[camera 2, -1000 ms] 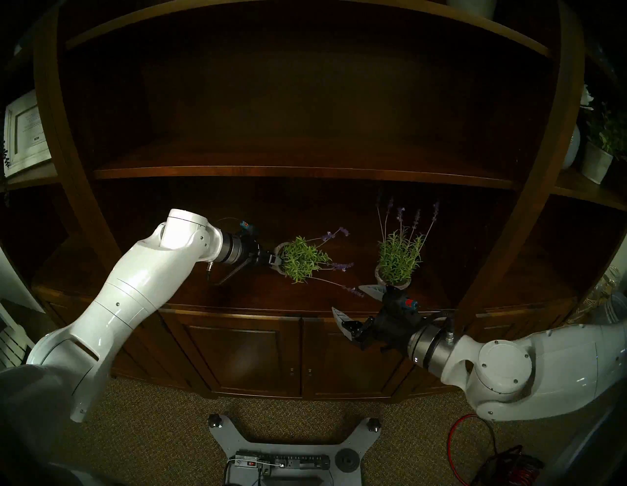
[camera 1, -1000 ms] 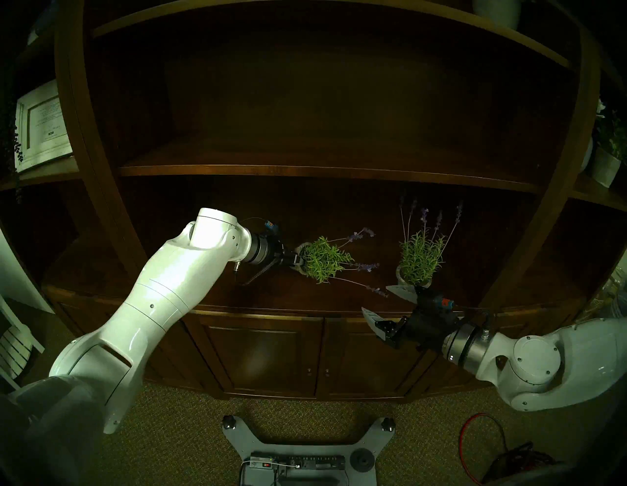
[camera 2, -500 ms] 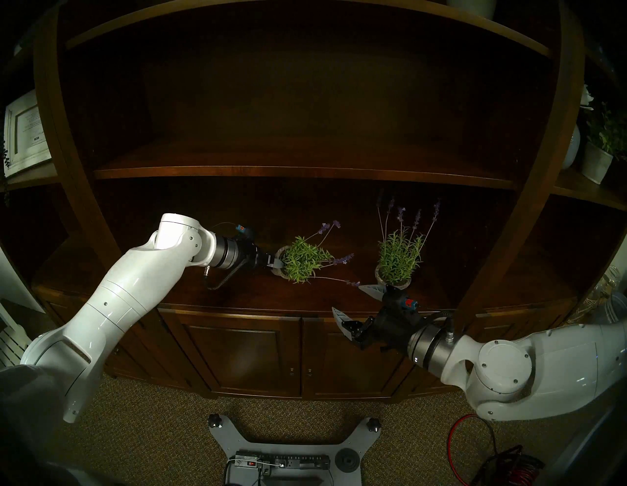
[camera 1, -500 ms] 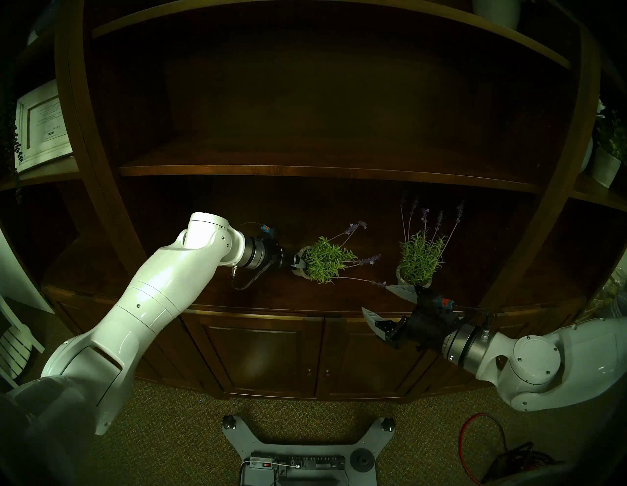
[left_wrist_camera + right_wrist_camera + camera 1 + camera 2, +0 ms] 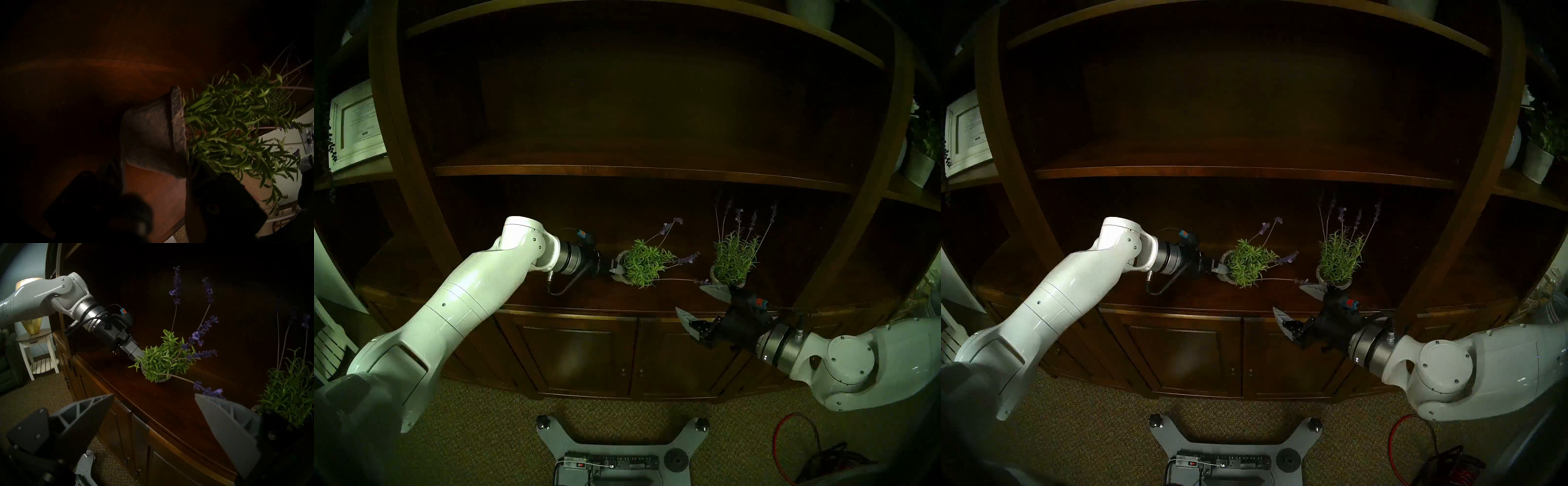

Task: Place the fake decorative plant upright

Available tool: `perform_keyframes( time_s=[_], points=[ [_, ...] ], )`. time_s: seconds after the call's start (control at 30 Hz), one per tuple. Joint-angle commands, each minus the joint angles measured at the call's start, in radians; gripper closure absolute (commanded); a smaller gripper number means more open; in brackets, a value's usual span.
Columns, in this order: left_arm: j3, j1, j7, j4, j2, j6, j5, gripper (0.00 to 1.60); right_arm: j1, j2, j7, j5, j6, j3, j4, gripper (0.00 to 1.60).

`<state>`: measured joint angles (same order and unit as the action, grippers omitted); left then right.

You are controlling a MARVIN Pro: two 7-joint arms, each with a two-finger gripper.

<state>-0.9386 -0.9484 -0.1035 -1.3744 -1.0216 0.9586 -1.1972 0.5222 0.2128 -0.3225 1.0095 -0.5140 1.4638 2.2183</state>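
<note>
While tilted: the fake lavender plant [image 5: 644,263] leans with its gray pot [image 5: 149,135] off vertical, foliage and purple spikes pointing toward the shelf's right side.
Plant's place: on the cabinet shelf [image 5: 585,298], left of its middle, back from the front edge; whether the pot's base touches the wood cannot be told.
Left gripper [image 5: 617,268]: narrowed on the pot's rim, at the pot's left side in the head views, with one finger reaching over the rim into the leaves.
Wrist view: the pot lies just beyond the dark fingers [image 5: 226,200], its mouth turned to the view's right; the grip point itself is too dark to make out.
Right gripper [image 5: 699,302]: spread wide, holding nothing, hanging at the shelf's front edge.
Lowest flower stem: its tip [image 5: 209,391] lies just beside the right gripper's upper finger; contact cannot be told.
Second lavender plant [image 5: 734,259]: upright in its own pot, on the shelf's right part, just behind the right gripper.
</note>
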Motion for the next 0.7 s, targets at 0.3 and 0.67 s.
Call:
perform_keyframes(
  time_s=[0.3, 0.67],
  points=[
    [0.061, 0.077, 0.095, -0.01, 0.047, 0.001, -0.149, 1.17, 0.008, 0.0, 0.0, 0.001, -0.021, -0.02, 0.002, 0.0],
    [0.069, 0.09, 0.129, -0.02, 0.063, 0.001, -0.191, 1.23, 0.009, 0.001, -0.001, 0.001, -0.02, -0.019, 0.003, 0.0]
  ],
)
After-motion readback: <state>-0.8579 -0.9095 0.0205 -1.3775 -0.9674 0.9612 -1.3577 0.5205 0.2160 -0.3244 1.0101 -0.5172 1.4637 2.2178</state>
